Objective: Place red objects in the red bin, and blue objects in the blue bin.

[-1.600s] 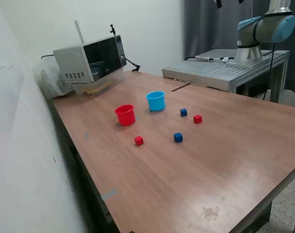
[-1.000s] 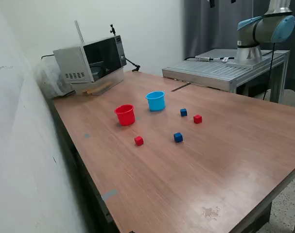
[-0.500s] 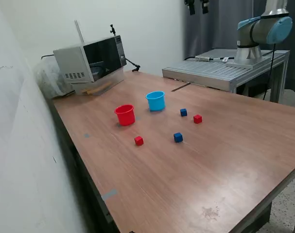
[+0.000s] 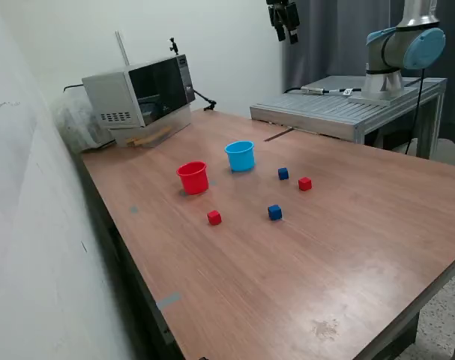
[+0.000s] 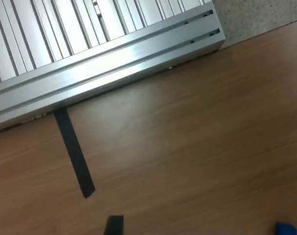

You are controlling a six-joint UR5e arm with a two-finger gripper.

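In the exterior view the pincer (image 4: pixel 284 21) hangs high above the bench (image 4: pixel 339 247); its jaws' spacing is unreadable. Red cup (image 4: pixel 193 178) and blue cup (image 4: pixel 240 156) stand apart, four cubes scattered nearby. The wrist view shows bench and a metal platform (image 5: pixel 89 44).

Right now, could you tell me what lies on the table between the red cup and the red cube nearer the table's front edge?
Nothing: the exterior view shows only bare wood between the red cup and that red cube.
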